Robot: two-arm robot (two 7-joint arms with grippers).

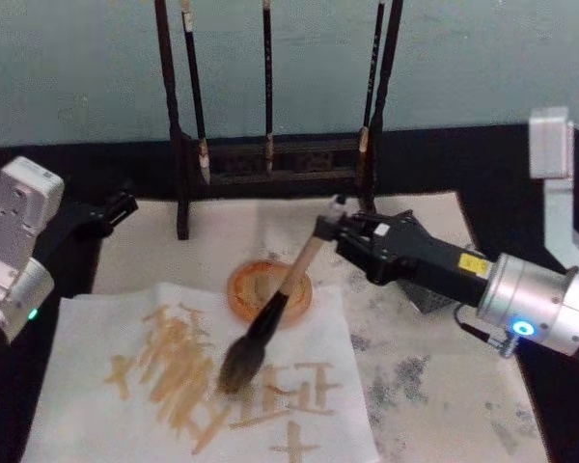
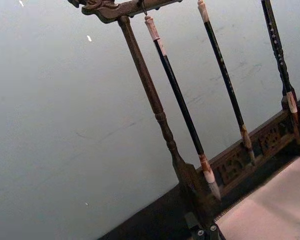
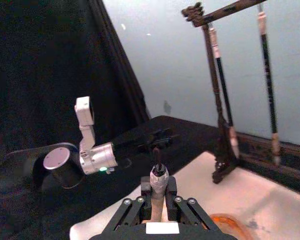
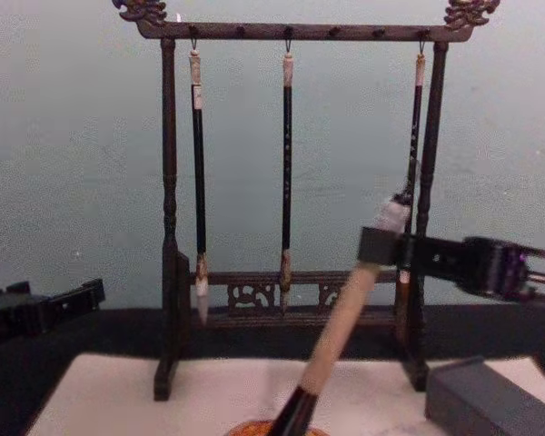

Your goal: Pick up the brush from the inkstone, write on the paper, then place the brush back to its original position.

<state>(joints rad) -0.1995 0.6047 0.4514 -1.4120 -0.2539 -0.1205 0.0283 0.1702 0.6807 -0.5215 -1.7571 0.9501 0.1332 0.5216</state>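
Right gripper (image 1: 320, 231) is reaching in from the robot's right and clamping its black fingers on the pale tan wooden handle of the large calligraphy brush (image 1: 270, 318), just below the grey end cap. Its jaws are standing only as far apart as the handle is thick and are touching nothing else. Nearest the robot, the large off-white sheet of paper (image 1: 87, 338) is lying flat on a stained pale mat (image 1: 434, 386). The brush is leaning down to the left, its bushy grey-brown bristles pressing on the sheet among tan strokes. Judging from this, the writing step is under way, with the pickup done and the return not yet begun. The next move is probably calling for a steady drag of the tip across the paper, then a clean lift before carrying the brush back. A round orange dish (image 1: 246, 289) is sitting at the sheet's far edge, under the glossy black shaft. Farther right, the dark grey rectangular inkstone (image 4: 486, 400) is lying bare, well apart from the bristles. At the back, a dark wooden rack (image 4: 291, 32) is holding three slim black brushes (image 4: 287, 163). Left gripper (image 1: 111, 210) is sitting parked at the left, off the paper
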